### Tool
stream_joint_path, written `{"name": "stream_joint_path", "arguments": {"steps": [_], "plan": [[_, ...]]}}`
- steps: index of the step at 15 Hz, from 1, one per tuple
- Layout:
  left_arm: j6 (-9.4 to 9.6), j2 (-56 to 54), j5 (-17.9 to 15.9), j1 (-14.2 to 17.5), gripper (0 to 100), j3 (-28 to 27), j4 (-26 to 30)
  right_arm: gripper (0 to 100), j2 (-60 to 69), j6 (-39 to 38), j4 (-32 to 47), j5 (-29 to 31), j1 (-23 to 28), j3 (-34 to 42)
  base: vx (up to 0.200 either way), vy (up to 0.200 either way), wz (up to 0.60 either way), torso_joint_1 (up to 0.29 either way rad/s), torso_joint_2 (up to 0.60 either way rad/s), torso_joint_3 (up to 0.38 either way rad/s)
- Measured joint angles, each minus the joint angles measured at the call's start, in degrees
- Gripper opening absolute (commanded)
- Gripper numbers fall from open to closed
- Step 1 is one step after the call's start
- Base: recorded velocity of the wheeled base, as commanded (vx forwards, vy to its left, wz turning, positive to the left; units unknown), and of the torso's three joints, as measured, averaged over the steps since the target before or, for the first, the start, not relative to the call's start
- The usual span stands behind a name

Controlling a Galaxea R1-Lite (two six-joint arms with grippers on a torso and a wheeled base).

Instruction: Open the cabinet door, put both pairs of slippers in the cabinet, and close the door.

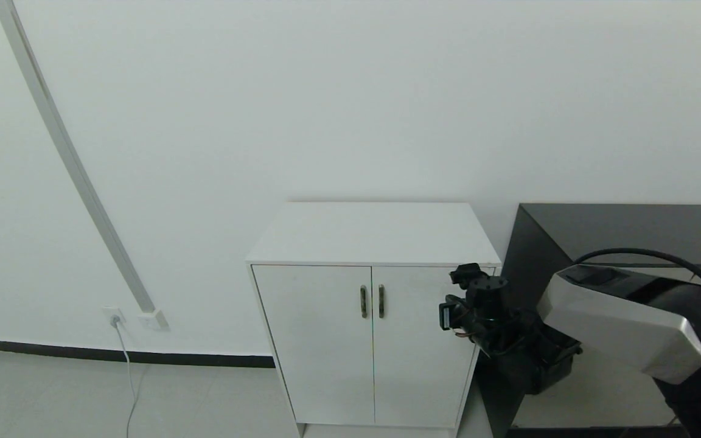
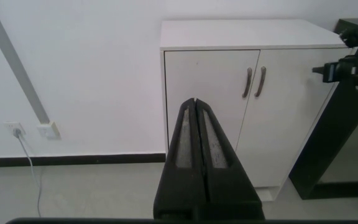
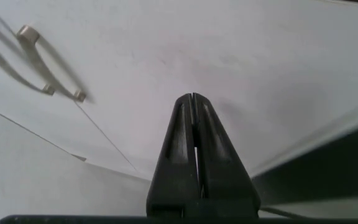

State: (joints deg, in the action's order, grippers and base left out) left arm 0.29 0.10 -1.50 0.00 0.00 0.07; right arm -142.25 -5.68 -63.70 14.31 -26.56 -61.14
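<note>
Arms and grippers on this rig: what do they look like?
The left gripper and right gripper are black, each two long tapered fingers; left pads grey. The right arm has a silver-grey shell and a black cable.

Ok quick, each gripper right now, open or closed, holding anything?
Left gripper: closed, holding nothing.
Right gripper: closed, holding nothing, close to the cabinet door.

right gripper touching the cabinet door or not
Cannot tell. In the right wrist view the shut right gripper points at the cabinet door, but its tip overlaps the door, so neither contact nor a gap shows plainly.
</note>
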Motion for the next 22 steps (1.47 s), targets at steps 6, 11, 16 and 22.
{"name": "stream_joint_path", "arguments": {"steps": [6, 11, 16, 22], "plan": [[-0.09, 0.0, 0.0, 0.0, 0, 0.0, 0.0, 0, 14.3, 0.8, -14.9, 0.4, 5.7, 27.6, 0.000, 0.000, 0.00, 0.000, 0.00, 0.000], [-0.05, 0.0, 0.0, 0.0, 0, 0.0, 0.0, 0, 24.9, 3.7, -25.1, 0.2, 14.5, 47.9, 0.000, 0.000, 0.00, 0.000, 0.00, 0.000], [-0.05, 0.0, 0.0, 0.0, 0, 0.0, 0.0, 0, 38.9, 4.3, -25.0, -1.0, 20.9, 59.5, 0.000, 0.000, 0.00, 0.000, 0.00, 0.000], [-0.02, 0.0, 0.0, 0.0, 0, 0.0, 0.0, 0, 61.5, 4.2, -2.6, -3.1, 23.6, 61.0, 0.000, 0.000, 0.00, 0.000, 0.00, 0.000]]}}
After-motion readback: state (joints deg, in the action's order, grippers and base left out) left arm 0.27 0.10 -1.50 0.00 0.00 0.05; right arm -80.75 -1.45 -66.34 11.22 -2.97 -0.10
